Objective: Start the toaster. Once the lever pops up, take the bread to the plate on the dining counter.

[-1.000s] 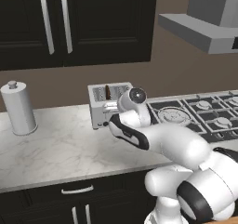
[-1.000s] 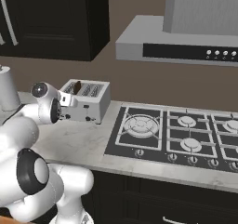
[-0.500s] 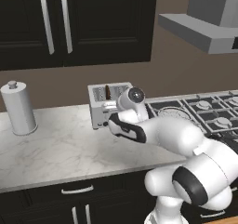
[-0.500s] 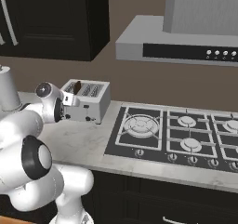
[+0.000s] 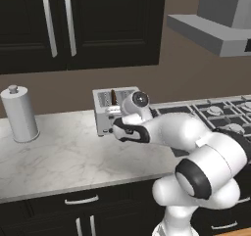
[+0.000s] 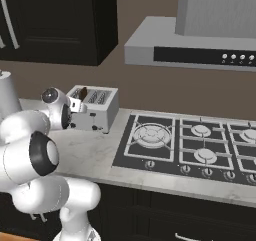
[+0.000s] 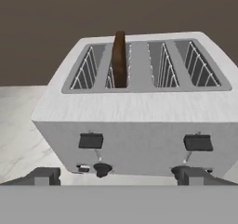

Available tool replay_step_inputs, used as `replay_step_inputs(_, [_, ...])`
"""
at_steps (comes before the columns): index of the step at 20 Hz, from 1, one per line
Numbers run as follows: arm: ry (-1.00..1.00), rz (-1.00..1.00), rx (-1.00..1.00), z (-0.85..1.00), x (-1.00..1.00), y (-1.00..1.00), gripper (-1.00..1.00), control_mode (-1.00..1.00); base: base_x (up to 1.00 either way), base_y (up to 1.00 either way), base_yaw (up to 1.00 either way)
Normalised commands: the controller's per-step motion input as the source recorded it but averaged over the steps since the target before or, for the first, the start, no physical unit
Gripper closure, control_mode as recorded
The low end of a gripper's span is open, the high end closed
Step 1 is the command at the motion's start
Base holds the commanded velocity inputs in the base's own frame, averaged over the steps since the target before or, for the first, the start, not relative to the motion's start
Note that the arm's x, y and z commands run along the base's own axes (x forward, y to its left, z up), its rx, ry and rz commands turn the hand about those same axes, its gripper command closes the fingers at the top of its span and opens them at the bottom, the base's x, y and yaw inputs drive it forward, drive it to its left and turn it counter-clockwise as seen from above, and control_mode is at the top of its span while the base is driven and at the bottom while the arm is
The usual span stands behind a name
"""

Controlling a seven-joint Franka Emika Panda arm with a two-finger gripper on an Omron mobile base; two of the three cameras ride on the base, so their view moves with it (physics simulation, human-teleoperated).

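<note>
The silver-grey toaster (image 5: 109, 113) (image 6: 96, 109) (image 7: 135, 125) stands on the marbled worktop against the wall. A thin dark brown bread (image 5: 113, 97) (image 6: 83, 93) (image 7: 120, 58) slice stands upright in its second slot from the left, sticking out of the top. In the hand view, two black levers sit high on the toaster's front, the left lever (image 7: 90, 140) and the right lever (image 7: 198, 143). My gripper (image 5: 117, 126) (image 6: 74, 119) (image 7: 117, 175) is open, level with the toaster's upper front and close to it, holding nothing. The plate and dining counter are out of view.
A tall white canister (image 5: 19, 113) (image 6: 7, 92) stands on the worktop left of the toaster. A gas hob (image 5: 218, 116) (image 6: 200, 145) lies to the right under a grey range hood (image 6: 190, 47). Black cabinets (image 5: 73, 24) hang above.
The hand has edged slightly toward the toaster's front while the elbow swung up and outward. The jaws stay open; toaster and bread have not moved.
</note>
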Motion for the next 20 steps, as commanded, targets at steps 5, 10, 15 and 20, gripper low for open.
replay_step_inputs(5, [0.0, 0.0, 0.0, -0.09, 0.24, 0.13, -1.0, -1.0, 0.0, 0.0, 0.0])
replay_step_inputs(10, [0.0, 0.0, 0.0, -0.11, 0.21, 0.12, -1.0, -1.0, 0.0, 0.0, 0.0])
replay_step_inputs(15, [0.0, 0.0, 0.0, -0.12, 0.17, 0.1, -1.0, -1.0, 0.0, 0.0, 0.0])
replay_step_inputs(20, [0.0, 0.0, 0.0, -0.09, 0.08, 0.05, -1.0, -1.0, 0.0, 0.0, 0.0])
